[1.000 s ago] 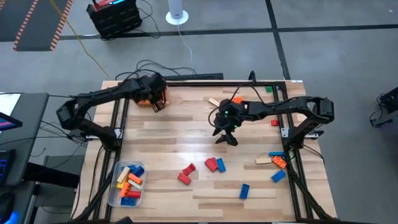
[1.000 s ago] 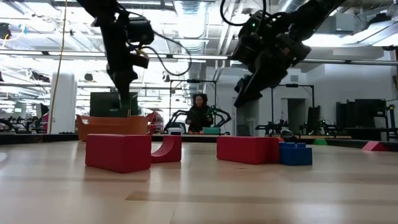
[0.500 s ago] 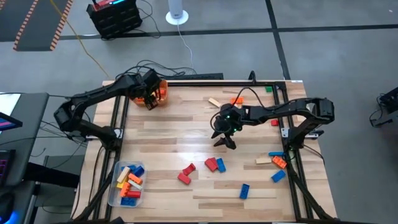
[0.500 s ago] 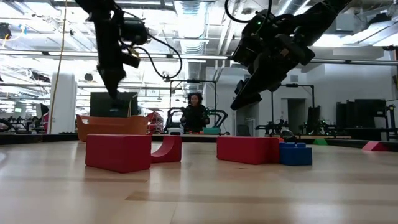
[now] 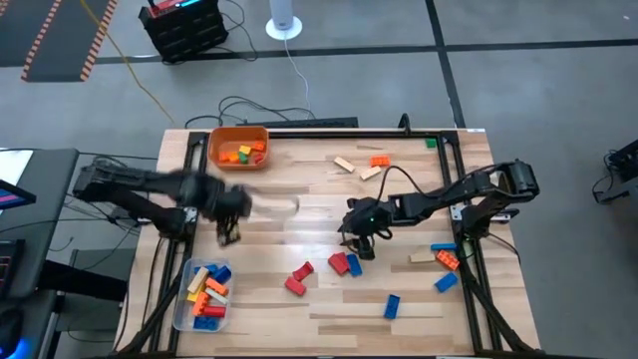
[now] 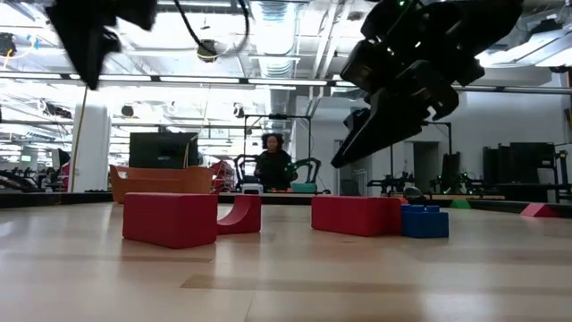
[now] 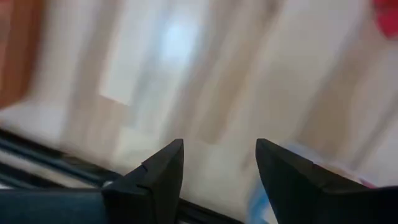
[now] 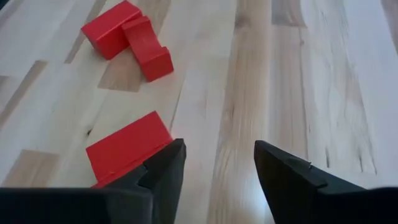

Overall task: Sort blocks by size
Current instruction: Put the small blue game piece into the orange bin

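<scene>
- Sitting at the table's (image 5: 299, 224) far left corner, an orange bin (image 5: 239, 149) holds a few small blocks, orange, yellow and green; I cannot count them exactly.
- At the near left corner a clear tub (image 5: 204, 293) holds a heap of blocks in tan, orange, yellow and blue.
- Loose blocks lie in groups on the wood: 2 red blocks (image 5: 297, 278) touching each other near the middle front, 1 red block (image 5: 339, 263) with 1 small blue block (image 5: 354, 264) just beside it, and 1 lone blue block (image 5: 392, 306) nearer the front edge.
- By the right rail lies a cluster: a tan bar (image 5: 422, 258), an orange block (image 5: 447, 260) and 2 blue blocks (image 5: 445, 282).
- Near the far edge lie 2 tan bars (image 5: 345, 165), 1 orange block (image 5: 379, 161), a small green block (image 5: 431, 144) and a small red block (image 5: 440, 197) close to the rail.
- The right gripper (image 5: 359, 242) hangs just above the red and blue pair, jaws open and empty; its wrist view shows bare wood between the fingers (image 8: 163, 168), with the red block (image 8: 127, 147) beside one finger.
- The left gripper (image 5: 228, 236) is blurred over the table's left side, between bin and tub; its wrist view shows the jaws apart with nothing between them.
- In the low view a person (image 6: 271, 166) stands in the room behind the table.
</scene>
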